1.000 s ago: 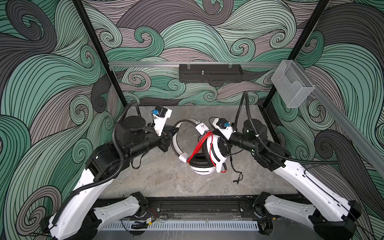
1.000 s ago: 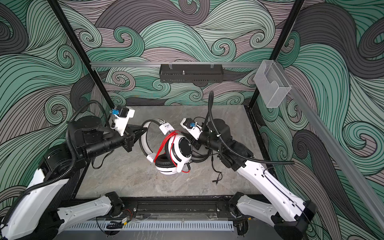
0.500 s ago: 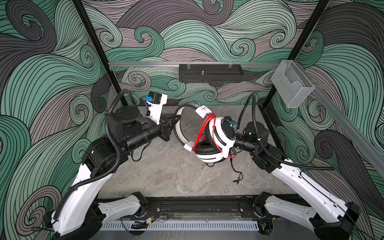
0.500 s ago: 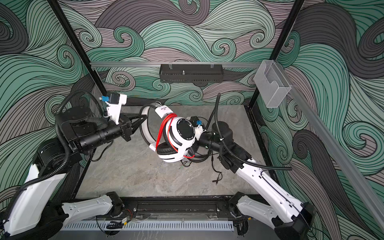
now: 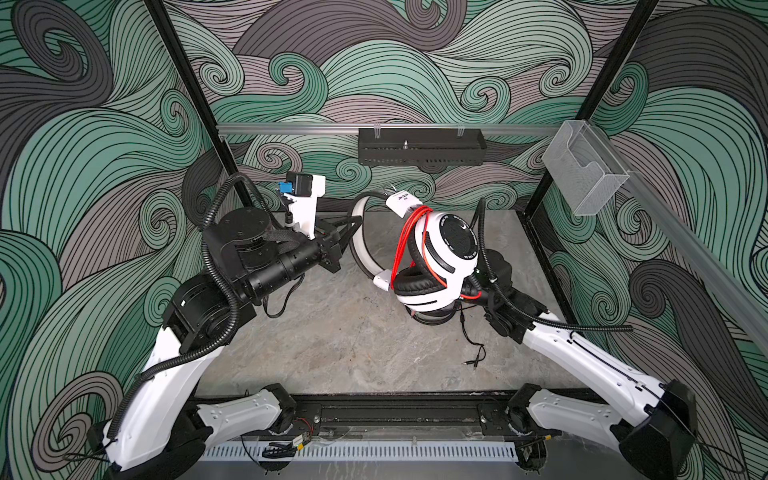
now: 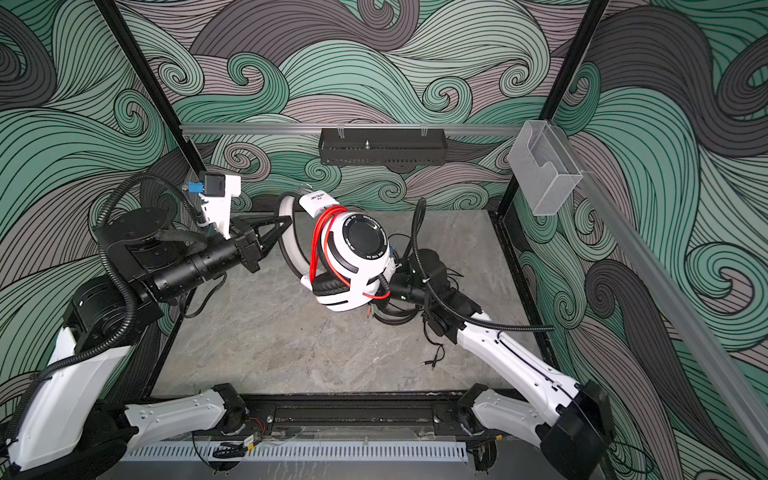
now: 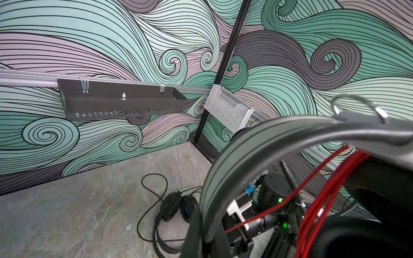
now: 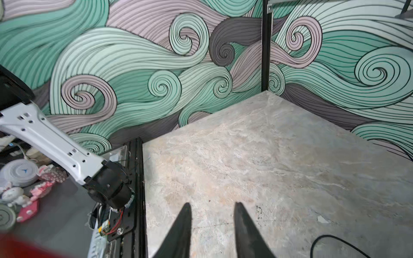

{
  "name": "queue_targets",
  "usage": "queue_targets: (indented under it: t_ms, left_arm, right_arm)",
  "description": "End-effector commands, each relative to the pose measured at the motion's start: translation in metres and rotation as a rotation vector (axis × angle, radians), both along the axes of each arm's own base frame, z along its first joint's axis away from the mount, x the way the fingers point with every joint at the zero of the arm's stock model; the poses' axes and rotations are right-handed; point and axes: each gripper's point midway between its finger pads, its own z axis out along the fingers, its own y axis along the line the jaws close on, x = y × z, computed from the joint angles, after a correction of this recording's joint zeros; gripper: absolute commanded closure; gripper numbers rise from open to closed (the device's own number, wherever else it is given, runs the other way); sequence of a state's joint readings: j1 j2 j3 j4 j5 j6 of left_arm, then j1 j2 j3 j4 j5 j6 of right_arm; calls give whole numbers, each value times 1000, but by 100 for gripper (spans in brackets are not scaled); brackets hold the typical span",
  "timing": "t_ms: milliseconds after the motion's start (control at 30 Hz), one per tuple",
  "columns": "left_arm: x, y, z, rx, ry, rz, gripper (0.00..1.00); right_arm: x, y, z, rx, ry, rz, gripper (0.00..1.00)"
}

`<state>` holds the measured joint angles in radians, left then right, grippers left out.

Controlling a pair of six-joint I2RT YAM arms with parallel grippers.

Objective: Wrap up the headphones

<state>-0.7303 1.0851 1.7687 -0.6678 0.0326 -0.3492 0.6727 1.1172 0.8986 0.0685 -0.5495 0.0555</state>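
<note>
Headphones: white pair (image 5: 446,253) is hanging above worktop (image 5: 332,340), centre-right, w/ red cord (image 5: 405,245) looping round it. L jaws are clamping shut on headband (image 5: 354,253); R jaws are standing part-open, empty. Prob. best: L holding band steady while R is pinching cord slack by lower cup (image 5: 424,291), pulling turns snug.

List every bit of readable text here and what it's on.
"MODEL PH": ring on the ear cup of the white headset.
"HUA YAN DA": same ring, upside down.
Remaining ring lettering: too small to read.
Slider label on its headband: two lines, too blurred to read surely.
</note>
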Motion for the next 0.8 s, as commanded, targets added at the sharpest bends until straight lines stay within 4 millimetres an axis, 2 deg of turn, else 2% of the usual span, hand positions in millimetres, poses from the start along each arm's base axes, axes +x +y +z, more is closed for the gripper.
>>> queue_targets:
  t_ms: [0,133,233,367,500,600,767]
  left_arm:
    - [-4,21,59,-220,-90,73,100]
    - [3,35,68,-297,-100,157,100]
    - [9,38,74,-332,-106,191,100]
    - [15,45,80,-359,-117,243,100]
    - [21,64,86,-391,-128,346,100]
    - [29,84,82,-398,-123,471,100]
    - [46,102,66,-353,-94,641,100]
  right_arm:
    - [-1,2,6,39,-5,15,78]
    - [-2,2,-4,17,24,20,92]
    - [-3,2,-5,10,32,22,100]
    - [-7,2,-2,-5,25,24,100]
    - [-20,3,-5,-91,-15,25,100]
    - [-36,3,-4,-183,-87,18,100]
    - [-59,-1,-1,-356,-199,0,100]
